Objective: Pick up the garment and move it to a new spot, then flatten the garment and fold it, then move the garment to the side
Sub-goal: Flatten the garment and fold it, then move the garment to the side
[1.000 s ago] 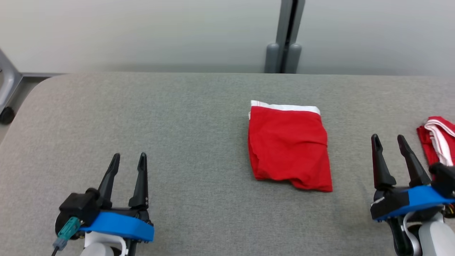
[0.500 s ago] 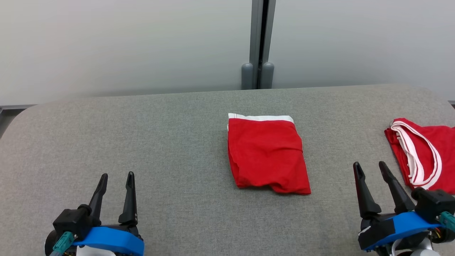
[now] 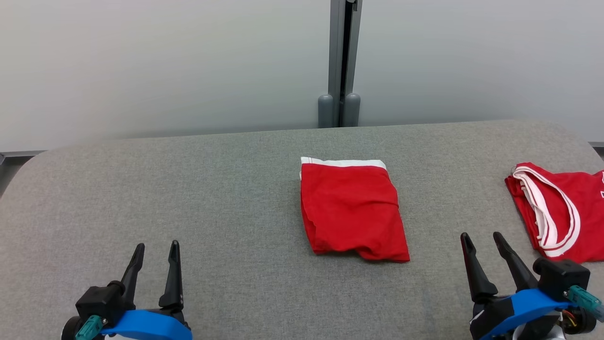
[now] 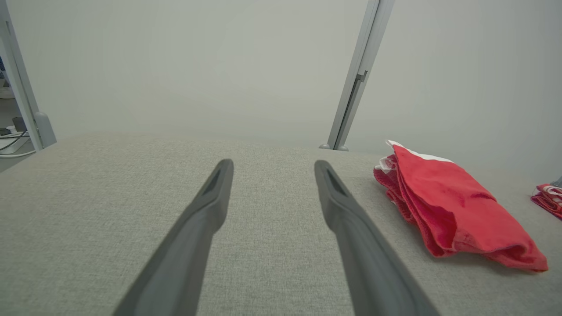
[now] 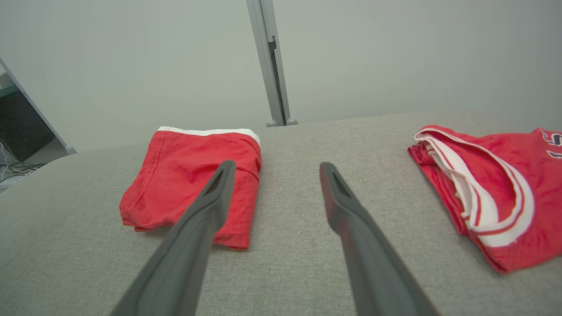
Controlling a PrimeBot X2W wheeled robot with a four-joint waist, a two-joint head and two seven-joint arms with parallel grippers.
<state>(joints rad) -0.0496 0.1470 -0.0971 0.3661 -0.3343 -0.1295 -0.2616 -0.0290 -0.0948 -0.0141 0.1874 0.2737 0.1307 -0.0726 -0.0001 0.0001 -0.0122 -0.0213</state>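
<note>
Seemingly folding is done: the red garment (image 3: pixel 353 210) lies folded mid-table (image 3: pixel 188 198), left gripper (image 3: pixel 156 244) and right gripper (image 3: pixel 481 235) both spread, empty (moving it aside looks undone).

Garment (image 3: pixel 351 210) on table (image 3: pixel 188 189), jersey (image 3: pixel 561 212) rightward

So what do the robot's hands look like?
Each is a claw of two long, thin dark fingers tapering to points. The left gripper and right gripper both sit on a bright blue plastic band, beside a black boxy block with a teal plug. Close up, the fingers look dark grey with a slot near each tip.
</note>
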